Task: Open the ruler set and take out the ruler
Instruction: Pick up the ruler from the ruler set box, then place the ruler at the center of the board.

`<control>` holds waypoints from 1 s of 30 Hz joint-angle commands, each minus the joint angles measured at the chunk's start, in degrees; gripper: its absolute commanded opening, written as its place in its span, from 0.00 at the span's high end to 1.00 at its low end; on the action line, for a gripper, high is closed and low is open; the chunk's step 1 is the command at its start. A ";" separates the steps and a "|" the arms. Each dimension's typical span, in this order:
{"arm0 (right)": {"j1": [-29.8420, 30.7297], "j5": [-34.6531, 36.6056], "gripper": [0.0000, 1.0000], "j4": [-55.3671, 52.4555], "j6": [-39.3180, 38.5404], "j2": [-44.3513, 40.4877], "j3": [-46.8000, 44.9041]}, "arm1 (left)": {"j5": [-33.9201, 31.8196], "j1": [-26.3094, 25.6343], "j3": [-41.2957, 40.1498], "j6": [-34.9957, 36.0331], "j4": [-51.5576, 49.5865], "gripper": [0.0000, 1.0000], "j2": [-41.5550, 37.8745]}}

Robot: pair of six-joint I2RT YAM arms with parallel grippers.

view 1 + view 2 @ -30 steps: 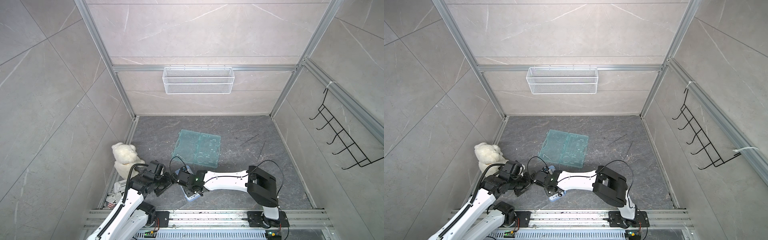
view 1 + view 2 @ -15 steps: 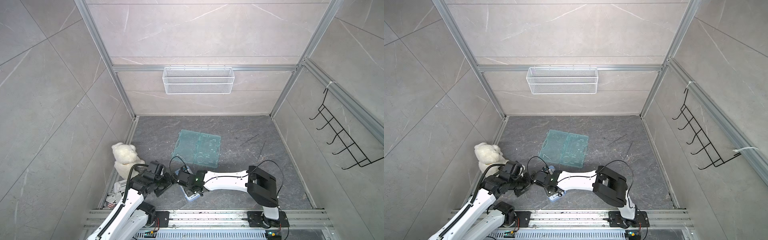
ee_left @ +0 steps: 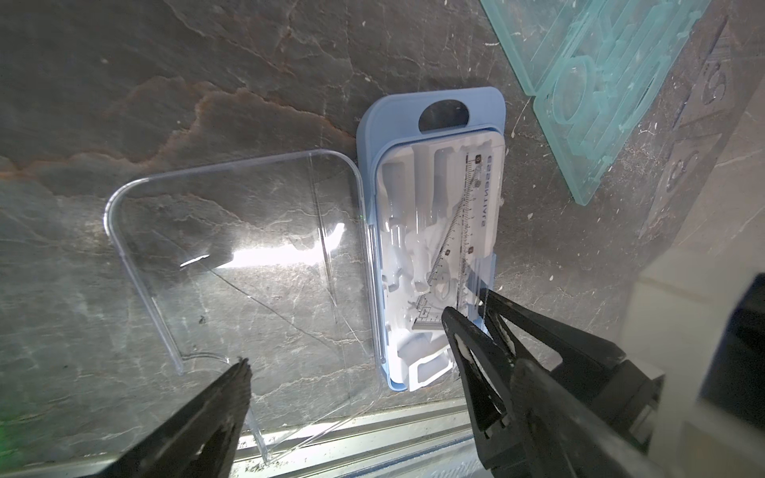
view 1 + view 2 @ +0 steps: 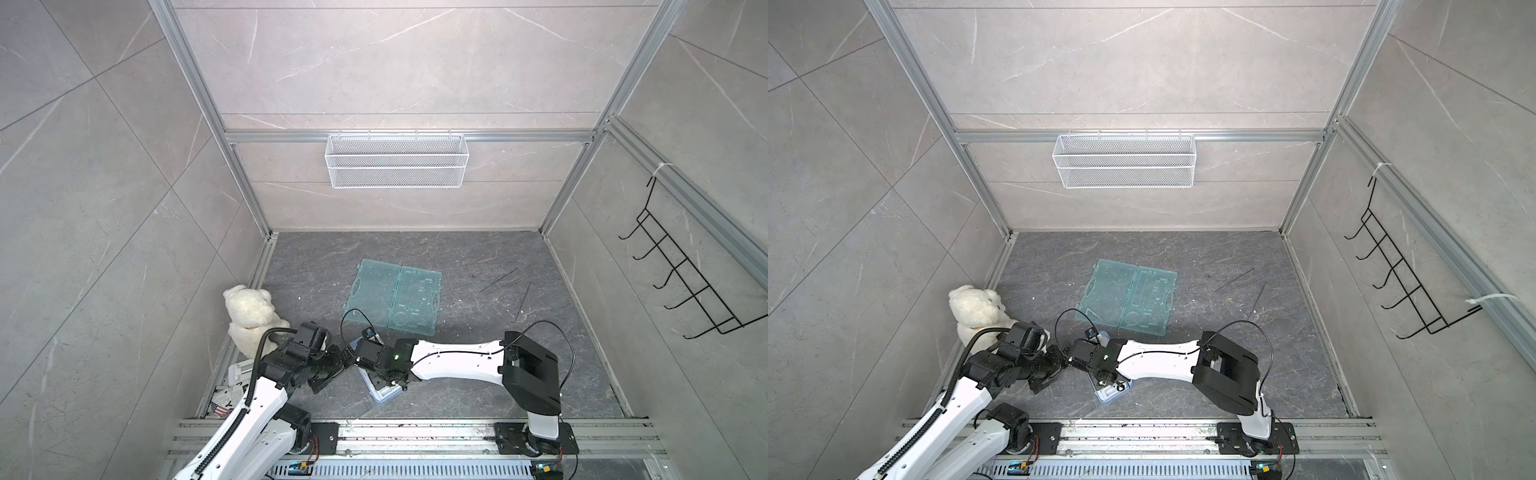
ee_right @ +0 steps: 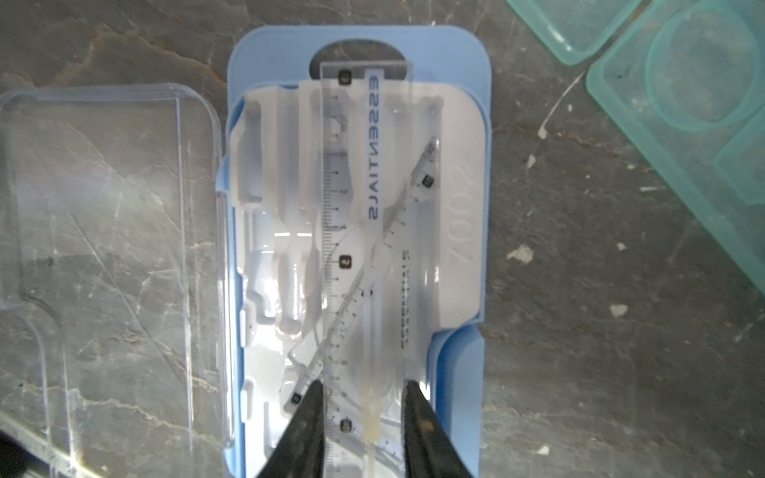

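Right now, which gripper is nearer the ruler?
Right. The right gripper is shut on the ruler at its end; the left gripper hangs open to one side, over the lid.

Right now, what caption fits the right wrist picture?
Right gripper grips the clear ruler over the open blue case.

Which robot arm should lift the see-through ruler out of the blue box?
Right. The right claw pinches the end of the clear plastic straight ruler over the open blue plastic case. The left claw gapes open near the clear flipped-back lid, holding nothing.
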 commanded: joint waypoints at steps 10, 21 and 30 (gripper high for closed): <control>-5.04 0.92 0.68 -0.90 0.02 -5.47 -4.04 | 0.78 0.37 2.32 3.91 6.34 0.00 1.36; -16.08 0.30 0.68 1.04 -0.16 -13.91 -14.25 | -9.43 -9.21 10.16 8.82 16.26 0.00 17.09; -28.08 1.97 0.68 -1.14 -2.31 -20.78 -21.54 | -12.39 -21.56 21.96 13.72 23.50 0.00 37.37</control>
